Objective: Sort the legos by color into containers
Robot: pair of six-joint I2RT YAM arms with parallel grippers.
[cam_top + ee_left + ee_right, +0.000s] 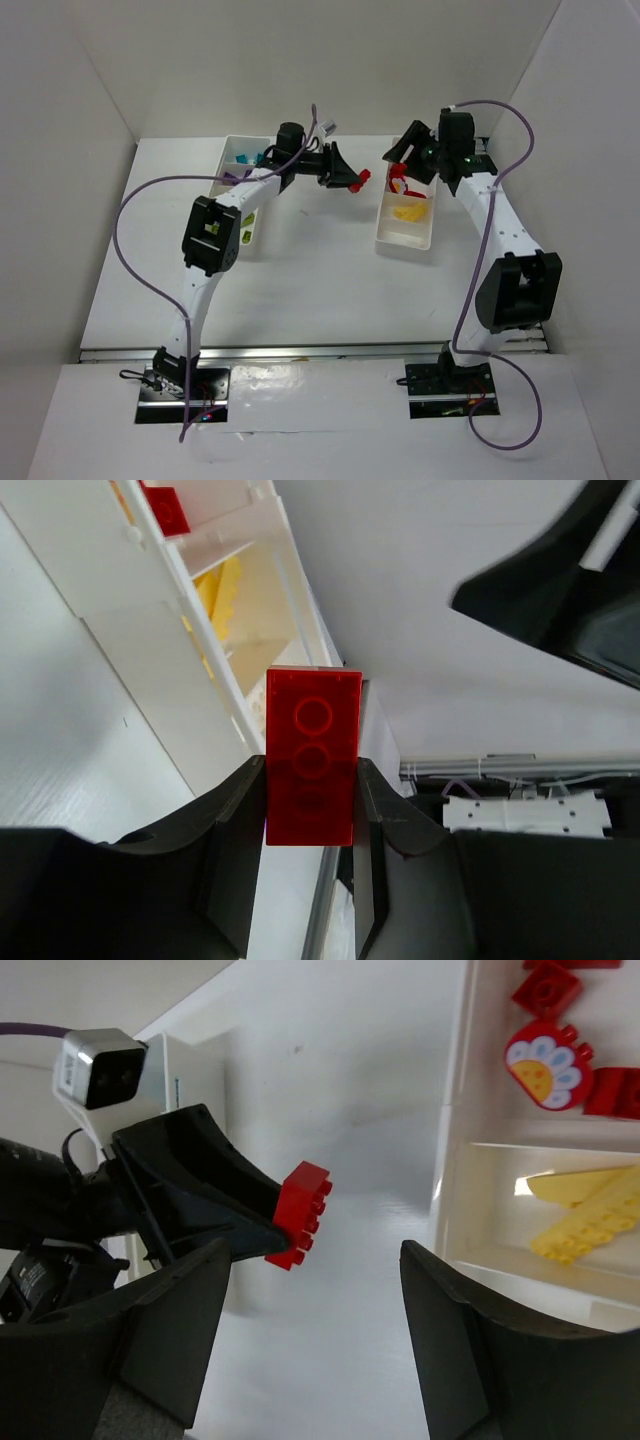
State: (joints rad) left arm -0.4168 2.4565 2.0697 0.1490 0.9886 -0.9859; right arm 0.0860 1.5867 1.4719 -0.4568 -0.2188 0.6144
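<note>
My left gripper is shut on a red lego brick, held in the air between the two trays. In the left wrist view the brick stands clamped between both jaws of the left gripper. My right gripper hovers over the far end of the right container and is open with nothing in it. In the right wrist view the right gripper faces the held brick. That tray holds red legos, a red flower piece and yellow legos.
The left container lies under the left arm with teal and lime green pieces showing. White walls enclose the table on three sides. A purple cable loops off each arm.
</note>
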